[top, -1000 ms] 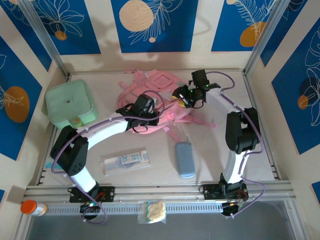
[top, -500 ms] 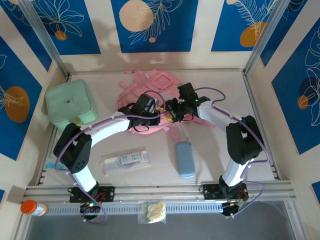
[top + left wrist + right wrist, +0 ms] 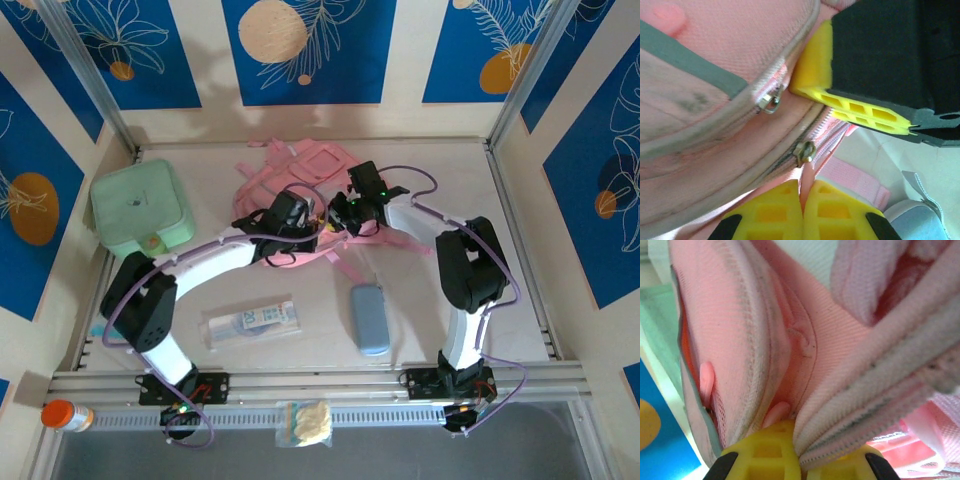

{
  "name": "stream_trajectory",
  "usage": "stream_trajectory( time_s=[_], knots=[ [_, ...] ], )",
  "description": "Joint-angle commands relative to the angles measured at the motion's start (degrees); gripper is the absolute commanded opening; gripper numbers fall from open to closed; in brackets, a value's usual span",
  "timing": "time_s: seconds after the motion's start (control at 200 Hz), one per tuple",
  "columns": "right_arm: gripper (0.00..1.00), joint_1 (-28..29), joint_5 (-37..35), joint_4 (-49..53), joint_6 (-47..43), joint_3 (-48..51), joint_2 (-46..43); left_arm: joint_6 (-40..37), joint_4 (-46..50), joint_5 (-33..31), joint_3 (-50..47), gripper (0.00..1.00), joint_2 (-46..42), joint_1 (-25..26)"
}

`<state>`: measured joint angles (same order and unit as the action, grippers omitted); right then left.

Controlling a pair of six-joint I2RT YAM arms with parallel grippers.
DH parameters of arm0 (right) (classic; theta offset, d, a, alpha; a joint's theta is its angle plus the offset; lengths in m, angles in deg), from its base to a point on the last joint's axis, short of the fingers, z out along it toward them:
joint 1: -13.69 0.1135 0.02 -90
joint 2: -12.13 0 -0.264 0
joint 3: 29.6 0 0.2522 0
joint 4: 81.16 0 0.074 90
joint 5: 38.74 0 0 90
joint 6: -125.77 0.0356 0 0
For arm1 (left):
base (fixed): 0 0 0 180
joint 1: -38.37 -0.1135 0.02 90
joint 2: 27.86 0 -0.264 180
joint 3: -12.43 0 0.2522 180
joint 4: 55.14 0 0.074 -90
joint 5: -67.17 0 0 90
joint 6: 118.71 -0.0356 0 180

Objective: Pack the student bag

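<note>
- Left tool (image 3: 802,189): closed, pads pinching a thin pink tab of the student bag (image 3: 305,165), directly under a zip slider (image 3: 805,150).
- Right tool (image 3: 799,442): closed on the same bag, with a fold of zip-edged fabric nipped between the pads; just beside the left tool, over the bag's near side.
- Bag: far middle of the worktop (image 3: 210,180), ahead of both arms, crumpled, straps trailing; long axis not plain.
- Judged crux: zip line running between the two grips, slider nearer the left tool; probably calls for an opposed pull to part the opening.
- Surroundings: mint-green case (image 3: 140,208) to the left, well apart; clear packet (image 3: 250,322) and blue pouch (image 3: 370,318) nearer the arm bases, behind both tools.
- Obstructions: loose straps across the near side; second slider (image 3: 771,102) close by; tools crowded, so a clash is judged possible.
</note>
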<state>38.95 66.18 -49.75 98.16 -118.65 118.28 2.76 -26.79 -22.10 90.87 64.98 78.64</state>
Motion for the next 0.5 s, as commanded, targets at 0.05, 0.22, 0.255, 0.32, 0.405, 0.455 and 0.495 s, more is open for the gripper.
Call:
stream_trajectory(
  time_s=[0.05,0.22,0.255,0.32,0.405,0.455,0.495],
  knots=[
    [0.00,-12.58,1.41,3.34,-13.64,2.53,-6.18,0.54,11.44,-10.01,-7.49,0.00,-10.80,-4.75],
    [0.00,-16.86,3.87,9.02,-18.03,-4.91,-1.53,-1.09,10.95,-4.78,-11.18,0.00,-12.61,-12.37],
    [0.00,-16.83,5.04,9.09,-18.11,-5.68,-0.75,-1.63,10.01,-3.13,-11.12,0.00,-12.36,-12.83],
    [0.00,-16.27,6.71,7.41,-17.12,-5.36,-0.46,-1.94,7.35,1.18,-10.74,0.00,-11.47,-12.76],
    [0.00,-14.40,8.07,6.16,-16.47,-5.33,-0.46,-1.86,4.72,6.21,-9.19,0.00,-9.74,-12.41],
    [0.00,-13.18,8.12,6.72,-16.10,-5.65,-0.58,-2.29,3.15,7.73,-8.14,0.00,-9.40,-11.09],
    [0.00,-12.35,7.15,7.30,-15.18,-5.33,-1.08,-2.75,1.84,7.72,-7.26,0.00,-9.56,-9.19]
  ],
)
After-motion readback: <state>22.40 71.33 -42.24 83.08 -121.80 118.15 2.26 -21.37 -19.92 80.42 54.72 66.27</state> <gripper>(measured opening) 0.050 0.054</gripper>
